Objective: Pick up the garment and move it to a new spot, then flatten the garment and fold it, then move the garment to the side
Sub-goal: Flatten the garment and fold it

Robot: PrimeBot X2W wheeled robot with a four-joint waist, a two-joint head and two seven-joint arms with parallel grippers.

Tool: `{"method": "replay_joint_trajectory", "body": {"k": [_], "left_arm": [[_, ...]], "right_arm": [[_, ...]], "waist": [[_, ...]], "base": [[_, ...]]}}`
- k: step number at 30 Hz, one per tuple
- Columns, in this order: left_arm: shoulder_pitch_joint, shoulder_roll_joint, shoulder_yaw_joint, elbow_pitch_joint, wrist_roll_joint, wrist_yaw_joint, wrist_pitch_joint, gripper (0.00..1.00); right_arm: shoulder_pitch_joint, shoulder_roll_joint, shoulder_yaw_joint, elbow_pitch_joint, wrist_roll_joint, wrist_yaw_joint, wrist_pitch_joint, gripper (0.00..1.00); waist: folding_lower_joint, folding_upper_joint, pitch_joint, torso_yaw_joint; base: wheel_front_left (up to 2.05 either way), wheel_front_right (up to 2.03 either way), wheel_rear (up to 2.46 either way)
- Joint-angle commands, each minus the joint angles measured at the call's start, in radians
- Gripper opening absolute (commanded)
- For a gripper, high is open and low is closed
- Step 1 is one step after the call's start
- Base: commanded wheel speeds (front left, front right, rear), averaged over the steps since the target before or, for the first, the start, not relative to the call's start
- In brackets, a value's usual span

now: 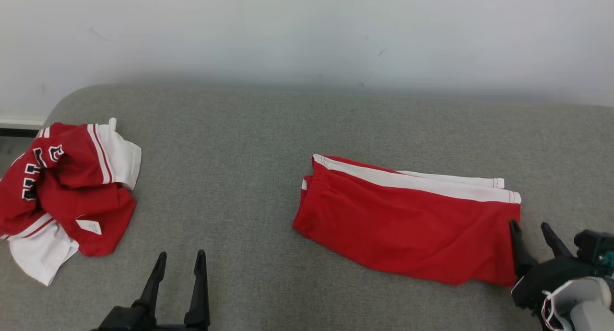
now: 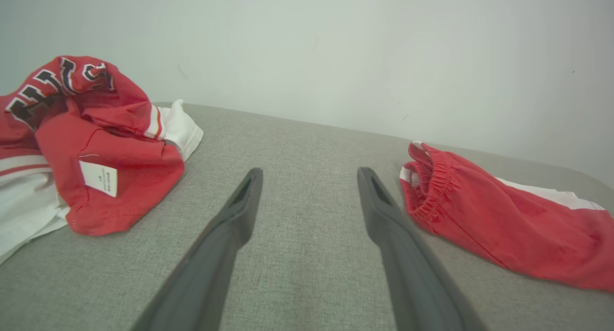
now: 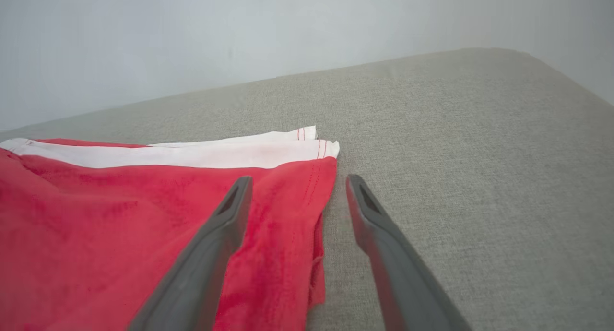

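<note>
Left of frame: crumpled jersey [image 1: 62,196], untouched. Lower left: left claw [image 1: 181,254] spread wide, nothing in it, over bare cushion [image 1: 240,144] (kept out of the way, likely). Centre right: shorts [image 1: 407,220] lying flat, folded lengthwise. Lower right: right claw [image 1: 530,225] wide, straddling the hem corner, probably lined up to pinch it for the move aside.
</note>
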Motion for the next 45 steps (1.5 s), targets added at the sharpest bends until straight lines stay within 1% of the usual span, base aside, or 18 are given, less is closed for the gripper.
{"method": "replay_joint_trajectory", "body": {"k": [1, 7, 9, 10, 11, 18, 19, 20, 21, 22, 24, 28, 34, 35, 39, 45], "left_arm": [[-0.010, 0.001, -0.007, 0.003, -0.004, 0.004, -0.003, 1.00], [-0.032, 0.001, -0.021, 0.011, -0.008, 0.006, -0.003, 1.00], [-0.036, 0.001, -0.021, 0.011, -0.007, 0.005, -0.003, 1.00], [-0.043, 0.000, -0.019, 0.011, -0.005, 0.004, -0.003, 1.00], [-0.043, 0.000, -0.019, 0.011, -0.005, 0.004, -0.003, 1.00], [-0.048, 0.000, -0.015, 0.016, -0.003, 0.002, -0.003, 1.00], [-0.050, 0.000, -0.014, 0.017, -0.004, 0.001, -0.003, 1.00], [-0.051, 0.000, -0.015, 0.019, -0.004, 0.001, -0.003, 1.00], [-0.051, 0.000, -0.014, 0.021, -0.004, 0.001, -0.003, 1.00], [-0.051, 0.000, -0.015, 0.024, -0.005, 0.001, -0.003, 1.00], [-0.047, 0.000, -0.017, 0.029, -0.005, 0.002, -0.003, 1.00], [-0.034, 0.000, -0.017, 0.037, -0.005, 0.001, -0.003, 1.00], [-0.014, 0.000, -0.009, 0.038, -0.013, -0.001, -0.003, 1.00], [-0.004, 0.000, -0.007, 0.037, -0.017, -0.001, -0.003, 1.00], [0.003, 0.000, -0.006, 0.033, -0.023, 0.001, -0.003, 1.00], [-0.006, 0.000, -0.006, 0.035, -0.024, -0.002, -0.003, 1.00]], "right_arm": [[-0.024, -0.005, 0.000, 0.021, -0.010, 0.002, 0.008, 1.00], [-0.112, -0.015, 0.014, 0.171, -0.007, 0.002, 0.050, 1.00], [-0.123, -0.018, 0.014, 0.192, -0.008, 0.002, 0.051, 1.00], [-0.141, -0.020, 0.019, 0.232, -0.011, 0.002, 0.047, 1.00], [-0.141, -0.020, 0.019, 0.232, -0.011, 0.002, 0.047, 1.00], [-0.180, 0.010, 0.056, 0.341, 0.024, 0.002, 0.087, 1.00], [-0.183, 0.015, 0.062, 0.350, 0.035, 0.002, 0.093, 0.94], [-0.187, 0.017, 0.068, 0.357, 0.046, 0.002, 0.096, 0.33], [-0.192, 0.017, 0.074, 0.365, 0.056, 0.003, 0.095, 0.04], [-0.195, 0.013, 0.082, 0.373, 0.065, 0.003, 0.093, 0.00], [-0.196, -0.006, 0.090, 0.386, 0.078, 0.002, 0.078, 0.00], [-0.193, -0.068, 0.100, 0.409, 0.096, 0.000, 0.052, 0.00], [-0.179, -0.154, 0.109, 0.417, 0.120, 0.000, 0.033, 0.00], [-0.172, -0.179, 0.119, 0.410, 0.126, 0.000, 0.038, 0.00], [-0.182, -0.201, 0.139, 0.367, 0.147, 0.000, 0.049, 0.00], [-0.195, -0.170, 0.168, 0.211, 0.268, 0.000, 0.115, 0.00]], "waist": [[0.0000, 0.0000, 0.010, 0.011], [0.0000, 0.0000, 0.037, 0.044], [0.0000, 0.0000, 0.042, 0.049], [0.0000, 0.0000, 0.051, 0.057], [0.0000, 0.0000, 0.051, 0.057], [0.0000, 0.0000, 0.065, 0.070], [0.0000, 0.0000, 0.065, 0.071], [0.0000, 0.0000, 0.064, 0.072], [0.0000, 0.0000, 0.063, 0.072], [0.0000, 0.0000, 0.060, 0.073], [0.0000, 0.0000, 0.052, 0.072], [0.0000, 0.0000, 0.034, 0.067], [0.0000, 0.0000, 0.011, 0.043], [0.0000, 0.0000, 0.006, 0.032], [0.0000, 0.0000, 0.003, 0.008], [0.0000, 0.0000, 0.004, -0.027]], "base": [[0.00, 0.00, 0.00], [0.00, 0.00, 0.00], [0.00, 0.00, 0.00], [0.00, 0.00, 0.00], [0.00, 0.00, 0.00], [0.00, 0.00, 0.00], [0.00, 0.00, 0.00], [0.00, 0.00, 0.00], [0.00, 0.00, 0.00], [0.00, 0.00, 0.00], [0.00, 0.00, 0.00], [0.00, 0.00, 0.00], [0.00, 0.00, 0.00], [0.00, 0.00, 0.00], [0.00, 0.00, 0.00], [0.00, 0.00, 0.00]]}}
